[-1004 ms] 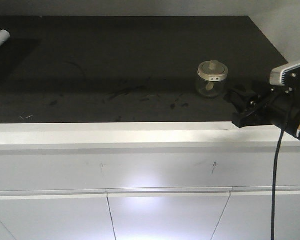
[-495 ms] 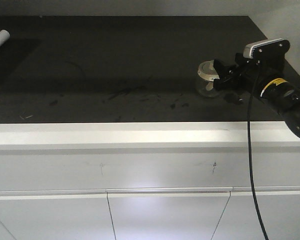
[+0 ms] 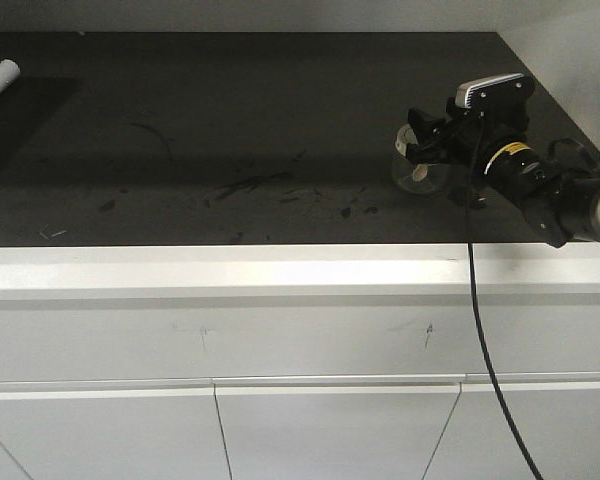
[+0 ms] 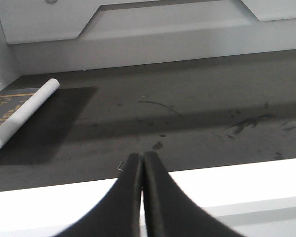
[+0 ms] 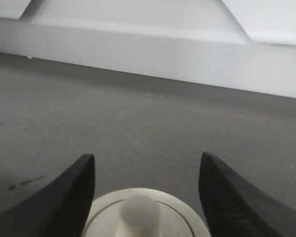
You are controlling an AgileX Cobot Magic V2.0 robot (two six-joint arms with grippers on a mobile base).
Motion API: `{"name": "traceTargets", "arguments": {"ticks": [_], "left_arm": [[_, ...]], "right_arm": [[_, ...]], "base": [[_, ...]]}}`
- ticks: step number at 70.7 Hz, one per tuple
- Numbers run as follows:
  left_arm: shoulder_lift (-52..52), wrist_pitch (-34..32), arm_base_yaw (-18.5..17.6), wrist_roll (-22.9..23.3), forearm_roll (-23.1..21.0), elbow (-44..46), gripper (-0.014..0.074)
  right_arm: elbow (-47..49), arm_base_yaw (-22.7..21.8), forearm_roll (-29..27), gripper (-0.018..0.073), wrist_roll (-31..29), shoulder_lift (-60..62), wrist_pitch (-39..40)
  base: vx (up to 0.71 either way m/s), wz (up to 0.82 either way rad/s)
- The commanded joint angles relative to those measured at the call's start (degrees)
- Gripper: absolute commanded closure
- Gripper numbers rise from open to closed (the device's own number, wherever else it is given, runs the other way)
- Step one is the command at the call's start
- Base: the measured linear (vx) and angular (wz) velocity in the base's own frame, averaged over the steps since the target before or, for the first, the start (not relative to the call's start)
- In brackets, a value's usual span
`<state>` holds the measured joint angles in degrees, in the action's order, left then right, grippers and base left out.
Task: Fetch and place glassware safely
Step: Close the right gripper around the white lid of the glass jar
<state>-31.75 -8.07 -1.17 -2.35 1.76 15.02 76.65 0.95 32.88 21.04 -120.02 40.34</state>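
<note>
The glassware (image 3: 416, 176) is a small clear jar with a cream-white lid, standing at the right of the dark counter (image 3: 230, 120). My right gripper (image 3: 420, 140) hangs over its top, hiding most of the lid from the front. In the right wrist view the lid and its knob (image 5: 140, 213) sit low between the two black fingers, and the right gripper (image 5: 147, 158) is open, with the lid filling the space between them. My left gripper (image 4: 142, 156) is shut on nothing, above the counter's white front edge.
A white tube (image 3: 0, 78) lies at the counter's far left, also seen as a white tube (image 4: 24, 111) beside a dark mat. Scuff marks (image 3: 250, 183) streak the middle. A white wall (image 3: 570, 60) rises close behind the jar's right. The white counter lip (image 3: 230, 270) and drawers run below.
My right arm has swung from the counter's front edge back and leftward to the jar. Its open fingers now stand either side of the lid. The jar has stayed put.
</note>
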Motion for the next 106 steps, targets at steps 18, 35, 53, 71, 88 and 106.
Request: {"name": "traceTargets", "arguments": {"ticks": [18,35,53,71,88,106], "left_arm": [[0.0,-4.1,-0.3,0.5,-0.4,1.6,0.0603],[0.0,-4.1,-0.3,0.5,-0.4,1.6,0.0603],[0.0,-4.1,-0.3,0.5,-0.4,1.6,0.0603],[0.0,-4.1,-0.3,0.5,-0.4,1.6,0.0603],[0.0,-4.1,-0.3,0.5,-0.4,1.6,0.0603],[0.0,-4.1,-0.3,0.5,-0.4,1.6,0.0603]], "right_arm": [[4.6,0.0,-1.2,0.0116,-0.2,-1.1,3.8],[4.8,0.0,-1.2,0.0244,-0.2,-1.3,3.7],[4.8,0.0,-1.2,0.0571,3.7,-1.0,1.5],[4.6,0.0,-0.1,0.0566,4.1,2.1,0.3],[1.1,0.0,6.9,0.0563,10.3,9.4,-0.2],[-14.2,0.0,6.6,0.0563,8.3,21.1,0.1]], "base": [[0.0,0.0],[0.0,0.0],[0.0,0.0],[0.0,0.0],[0.0,0.0],[0.0,0.0]]}}
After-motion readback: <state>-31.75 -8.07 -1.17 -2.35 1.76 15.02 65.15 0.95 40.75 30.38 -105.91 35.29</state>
